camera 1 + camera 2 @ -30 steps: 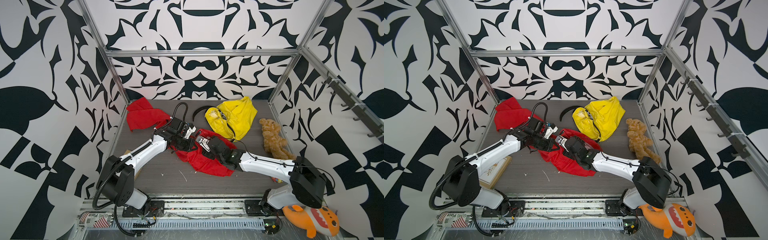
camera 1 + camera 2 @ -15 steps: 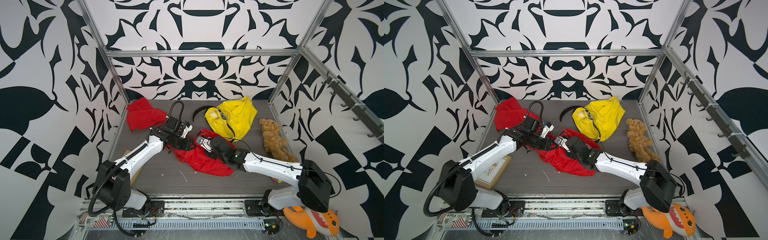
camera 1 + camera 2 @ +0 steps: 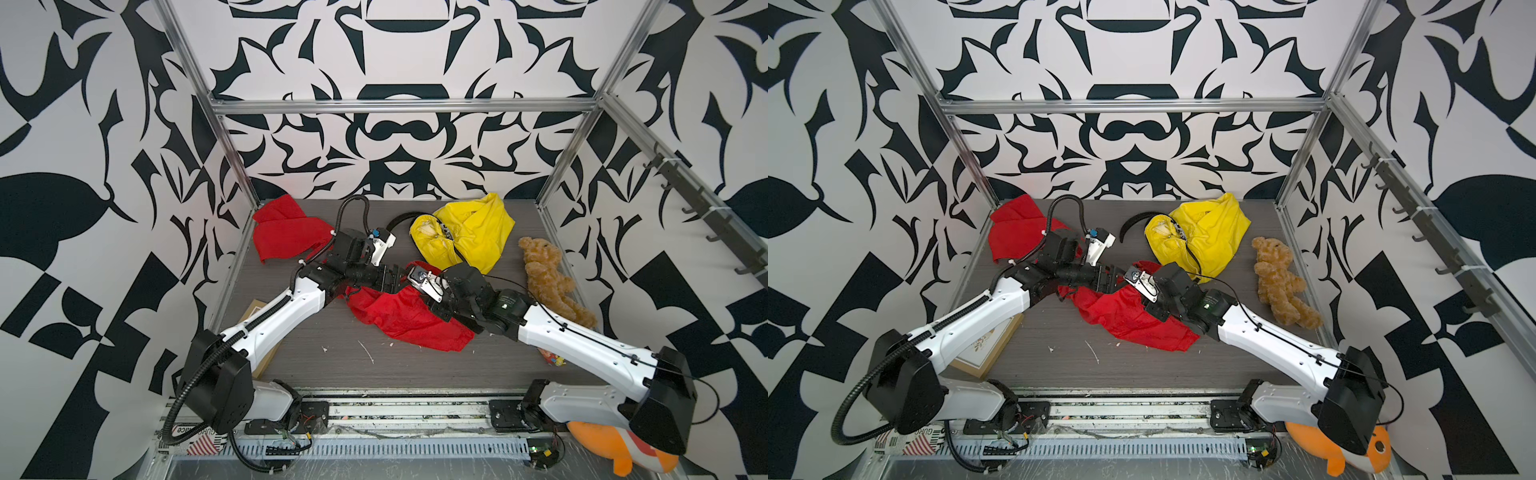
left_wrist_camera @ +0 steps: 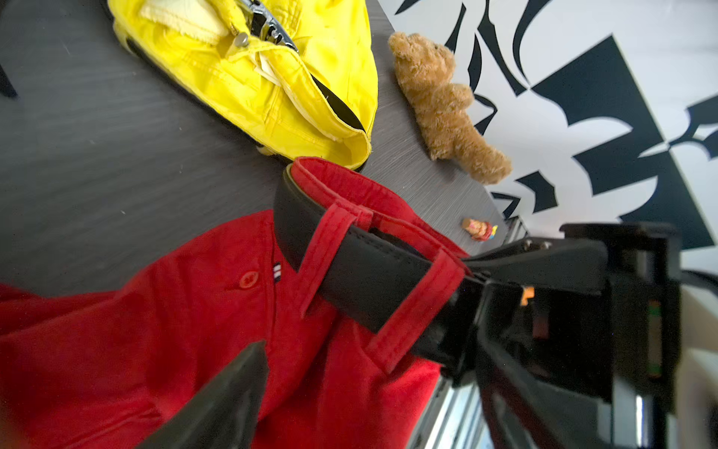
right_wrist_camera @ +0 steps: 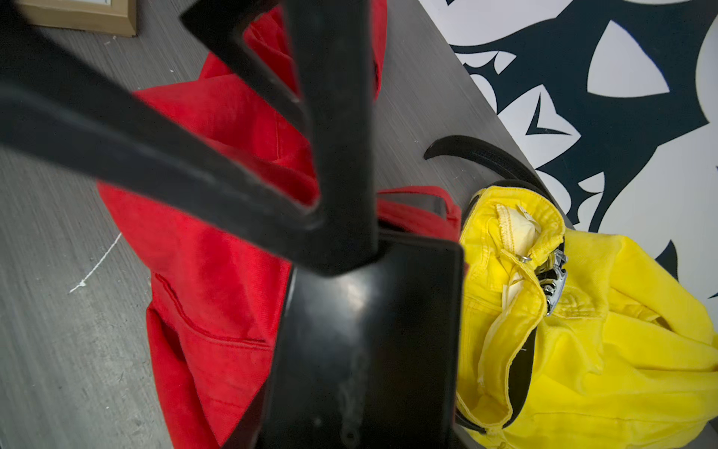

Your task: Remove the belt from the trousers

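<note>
Red trousers [image 3: 407,316] [image 3: 1129,316] lie crumpled mid-table. A black belt [image 4: 361,272] is threaded through their red waist loops. My right gripper [image 3: 415,291] [image 3: 1133,286] is shut on the belt where it leaves a loop, and black gripper fingers fill much of the right wrist view. My left gripper [image 3: 397,276] [image 3: 1115,276] [image 4: 369,361] faces it from the left, open, nothing between its fingers [image 4: 233,388], hovering over the red cloth just short of the belt.
Yellow trousers [image 3: 461,241] with their own black belt lie at the back. A brown teddy bear [image 3: 548,278] sits at the right, a red cloth [image 3: 286,232] back left, a picture frame [image 3: 984,349] under the left arm, a small toy figure [image 3: 552,357] front right.
My left gripper has gone from shut to open. My right gripper has narrowed onto the belt. Both arms stayed close together over the red trousers.
</note>
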### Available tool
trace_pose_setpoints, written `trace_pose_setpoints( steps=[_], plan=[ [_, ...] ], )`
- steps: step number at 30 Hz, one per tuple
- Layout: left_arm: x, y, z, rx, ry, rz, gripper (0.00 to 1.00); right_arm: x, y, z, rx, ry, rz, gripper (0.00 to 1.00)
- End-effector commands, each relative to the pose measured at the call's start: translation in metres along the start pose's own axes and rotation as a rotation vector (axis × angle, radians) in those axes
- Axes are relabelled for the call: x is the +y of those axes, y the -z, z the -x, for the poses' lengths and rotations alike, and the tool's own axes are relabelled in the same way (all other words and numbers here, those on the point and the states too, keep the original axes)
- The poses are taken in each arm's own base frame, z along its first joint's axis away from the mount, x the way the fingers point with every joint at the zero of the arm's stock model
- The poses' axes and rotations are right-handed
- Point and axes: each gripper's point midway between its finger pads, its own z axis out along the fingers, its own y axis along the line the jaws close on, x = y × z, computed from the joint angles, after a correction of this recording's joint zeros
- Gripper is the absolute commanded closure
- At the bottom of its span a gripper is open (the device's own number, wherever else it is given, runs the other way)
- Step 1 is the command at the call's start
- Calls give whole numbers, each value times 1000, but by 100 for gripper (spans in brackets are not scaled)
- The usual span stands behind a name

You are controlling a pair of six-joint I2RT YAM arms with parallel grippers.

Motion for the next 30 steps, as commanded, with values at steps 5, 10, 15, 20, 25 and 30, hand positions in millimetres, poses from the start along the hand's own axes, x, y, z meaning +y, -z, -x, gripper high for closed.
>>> trace_pose_setpoints(
  steps=[5, 10, 15, 20, 25, 30],
  plan=[
    [-4, 23, 3, -133, 10, 12, 0, -28, 45, 57, -215, -73, -29, 89],
    [-23, 25, -9, -101, -68, -29, 1, -29, 51, 62, -232, -81, -10, 89],
    [-5, -7, -22, -30, -33, -4, 21, -24, 51, 65, -241, -86, 24, 89],
    [21, -30, -13, -38, 13, 70, 74, -22, 59, 60, -252, -108, 31, 89],
    [66, -34, -12, -40, 102, 195, 100, -21, 70, 45, -235, -138, 11, 89],
    [125, -25, -45, 51, 216, 369, 100, -27, 85, 30, -257, -192, -39, 89]
  ],
)
